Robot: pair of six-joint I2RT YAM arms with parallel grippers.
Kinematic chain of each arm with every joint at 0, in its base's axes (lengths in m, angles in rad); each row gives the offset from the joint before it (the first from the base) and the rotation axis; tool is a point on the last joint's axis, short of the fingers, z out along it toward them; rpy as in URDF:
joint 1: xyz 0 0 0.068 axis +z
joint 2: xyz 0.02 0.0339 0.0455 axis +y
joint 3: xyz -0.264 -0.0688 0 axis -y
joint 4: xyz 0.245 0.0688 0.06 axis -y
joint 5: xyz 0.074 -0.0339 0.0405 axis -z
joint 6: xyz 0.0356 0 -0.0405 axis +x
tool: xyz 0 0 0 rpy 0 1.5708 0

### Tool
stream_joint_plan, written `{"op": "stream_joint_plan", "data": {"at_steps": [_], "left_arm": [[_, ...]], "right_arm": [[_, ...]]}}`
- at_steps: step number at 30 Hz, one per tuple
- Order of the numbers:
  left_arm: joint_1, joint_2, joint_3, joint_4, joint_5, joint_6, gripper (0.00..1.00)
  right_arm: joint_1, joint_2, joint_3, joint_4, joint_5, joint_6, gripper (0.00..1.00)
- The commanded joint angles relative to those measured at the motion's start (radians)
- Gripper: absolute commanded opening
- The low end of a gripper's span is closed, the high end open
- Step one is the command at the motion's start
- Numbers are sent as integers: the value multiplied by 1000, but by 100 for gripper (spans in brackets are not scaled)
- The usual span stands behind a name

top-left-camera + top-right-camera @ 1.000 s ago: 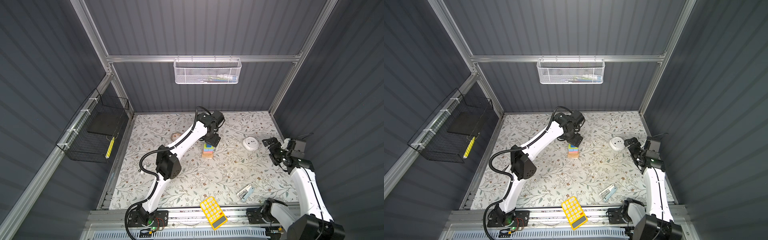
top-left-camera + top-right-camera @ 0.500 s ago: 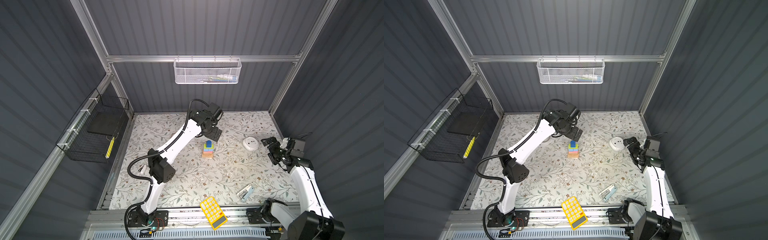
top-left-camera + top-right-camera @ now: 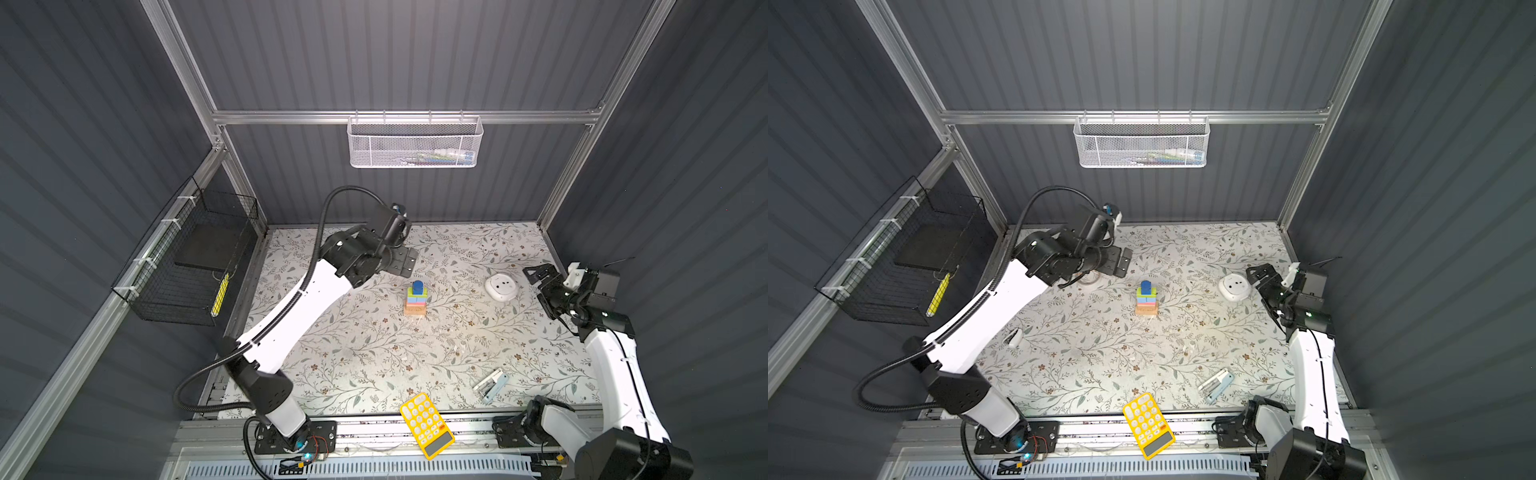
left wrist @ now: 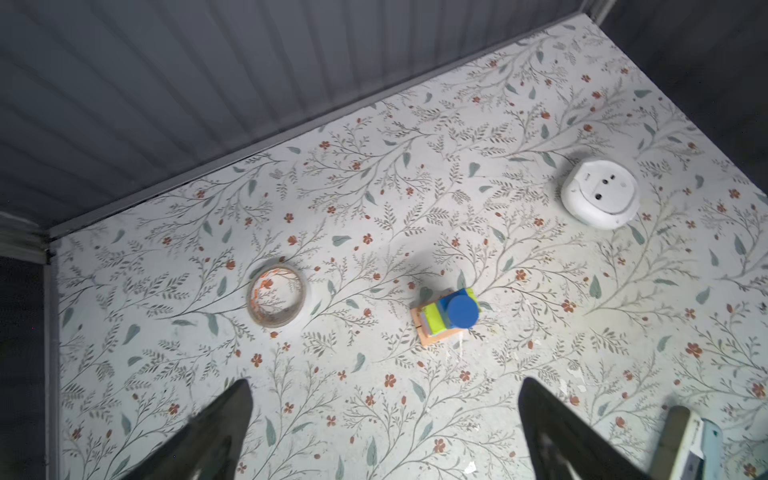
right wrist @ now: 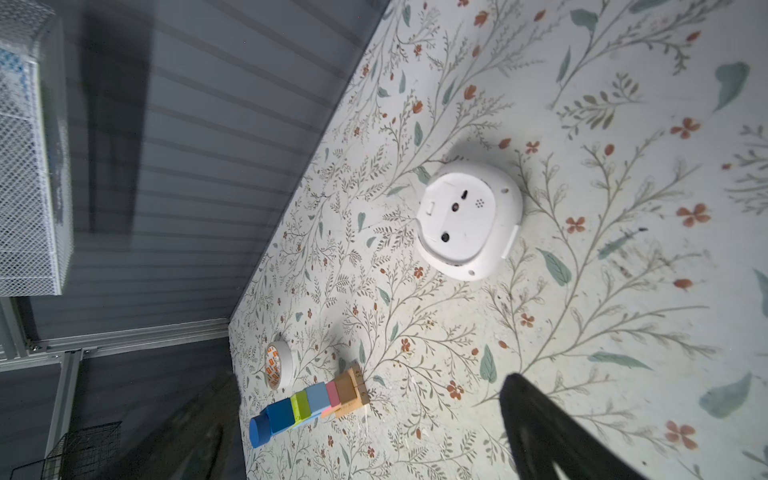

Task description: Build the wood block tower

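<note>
Mesh basket point(image 3: 382, 143) holds blurred items; tower point(image 3: 416, 300) stands alone; left pincer point(image 3: 410, 262), right pincer point(image 3: 535, 283) wide, empty.

We see a tower point(image 3: 416, 297) of matt painted wood, a smooth white plastic disc point(image 3: 501, 287), a matt worktop point(image 3: 374, 353).

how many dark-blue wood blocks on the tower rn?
2. A dark-blue short wooden cylinder sits topmost; a dark-blue wooden cube is directly under it, above the lime-green bar. Others may be hidden lower down.
</note>
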Motion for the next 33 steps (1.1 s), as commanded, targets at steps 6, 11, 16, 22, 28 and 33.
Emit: {"op": "stream_joint_plan", "data": {"at_steps": [6,11,16,22,28,33], "left_arm": [[248,-198,-336,229,7,-65,100],[412,-223,-519,333,94,-117,100],[517,-232,-648,451,127,-118,100],[713,-227,-785,571,127,-122,100],[835,-167,-969,836,180,-106,100],[836,-52,-1066,1087,219,-81,100]], "right_arm": [[30,-10,57,-2,166,-181,99],[93,-15,32,30,281,-271,99],[176,3,-15,108,414,-355,99],[215,26,-157,341,466,-389,99],[240,94,-232,500,517,-447,99],[243,166,-275,619,522,-462,99]]}}
